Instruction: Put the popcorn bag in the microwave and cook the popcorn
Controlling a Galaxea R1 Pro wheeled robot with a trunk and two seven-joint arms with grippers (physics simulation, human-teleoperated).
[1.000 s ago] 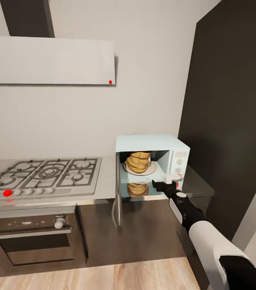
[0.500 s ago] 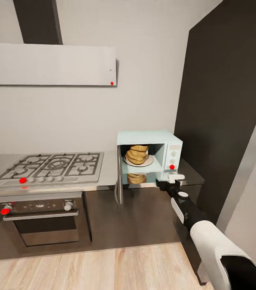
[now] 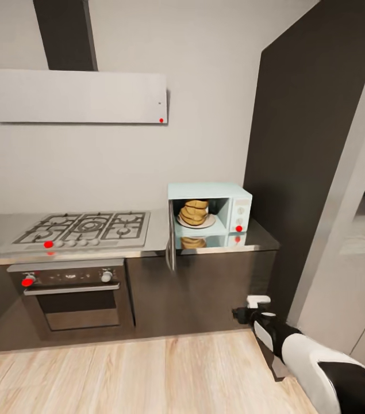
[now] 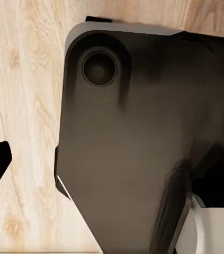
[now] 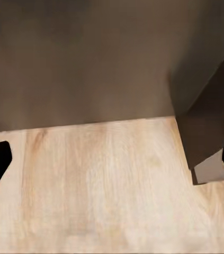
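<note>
Kitchen countertop carries microwave, door open, popcorn bag inside on plate. Right gripper hangs low before cabinets, fingers spread, empty. Left claw state unreadable.

A right arm of glossy white shell and black joints is seen, tipped by a black gripper with a white block. A dark grey base (one round recess) is shown.
</note>
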